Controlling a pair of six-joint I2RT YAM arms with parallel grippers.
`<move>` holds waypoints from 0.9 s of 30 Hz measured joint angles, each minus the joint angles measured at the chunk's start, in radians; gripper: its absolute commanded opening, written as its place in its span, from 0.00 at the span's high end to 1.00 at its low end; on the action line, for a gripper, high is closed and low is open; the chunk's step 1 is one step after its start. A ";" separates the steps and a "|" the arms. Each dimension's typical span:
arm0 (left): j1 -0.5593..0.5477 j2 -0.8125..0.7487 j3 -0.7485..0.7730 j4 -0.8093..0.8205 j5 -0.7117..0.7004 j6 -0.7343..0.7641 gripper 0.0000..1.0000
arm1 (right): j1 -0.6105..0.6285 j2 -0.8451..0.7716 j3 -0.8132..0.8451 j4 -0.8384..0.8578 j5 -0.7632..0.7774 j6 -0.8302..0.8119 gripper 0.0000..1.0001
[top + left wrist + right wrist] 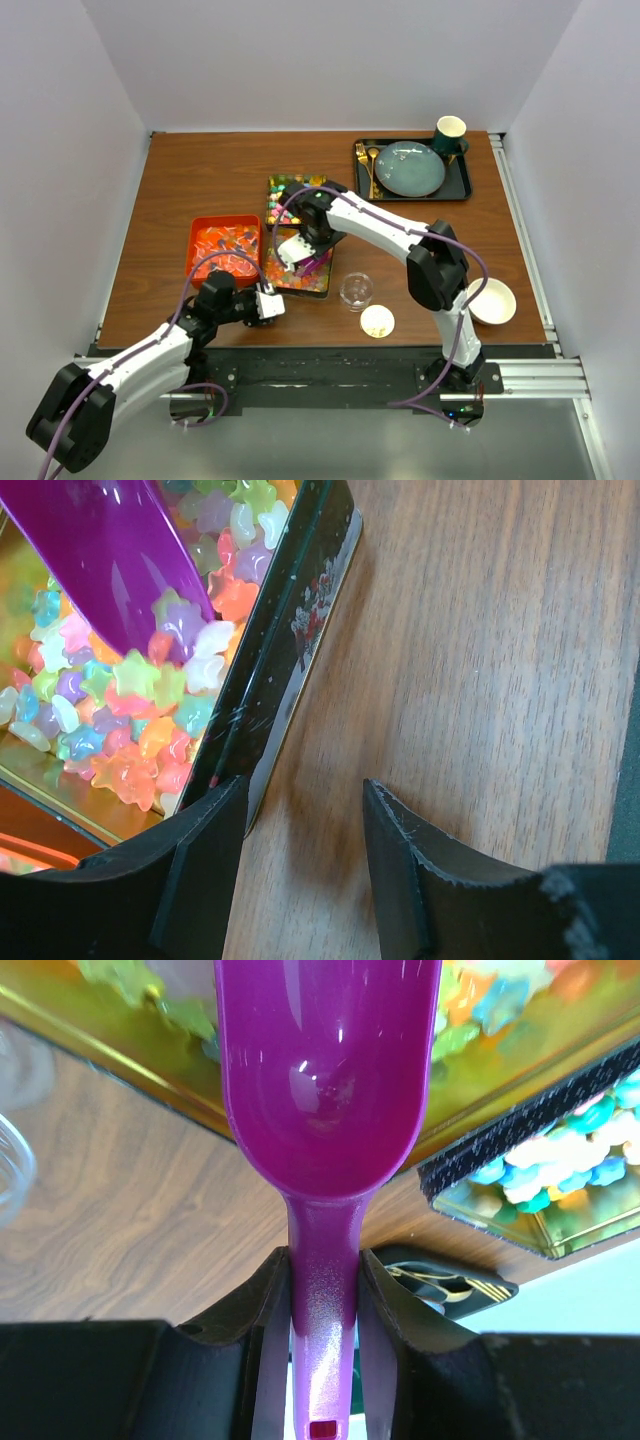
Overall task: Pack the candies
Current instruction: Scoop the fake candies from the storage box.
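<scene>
Candies (140,700): star-shaped, pastel, multicoloured, are lying heaped inside an open black-and-gold tin (290,630) that is sitting mid-tabletop (200,170). Right end effector (322,1265) is clamping the handle of a purple scoop (325,1090), whose bowl is reaching over the tin's edge with its tip down at the candies. Left end effector (305,795) is standing wide and empty at the tin's near corner, one finger just beside the wall, contact unclear. An orange tray (223,247) is lying left of the tin; a clear cup (356,290) is standing to its right.
</scene>
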 measured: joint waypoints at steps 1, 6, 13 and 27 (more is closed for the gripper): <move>0.000 0.000 0.000 0.000 0.000 -0.004 0.46 | 0.013 0.009 0.016 -0.012 0.008 0.021 1.00; 0.000 -0.008 -0.002 0.003 0.001 -0.012 0.46 | 0.064 0.074 0.090 -0.038 0.021 0.108 1.00; 0.006 -0.016 -0.011 0.000 -0.007 -0.022 0.46 | 0.092 0.163 0.189 -0.114 0.006 0.226 1.00; 0.005 -0.164 -0.002 -0.074 0.019 -0.021 0.44 | 0.059 0.084 0.023 0.075 -0.217 0.311 1.00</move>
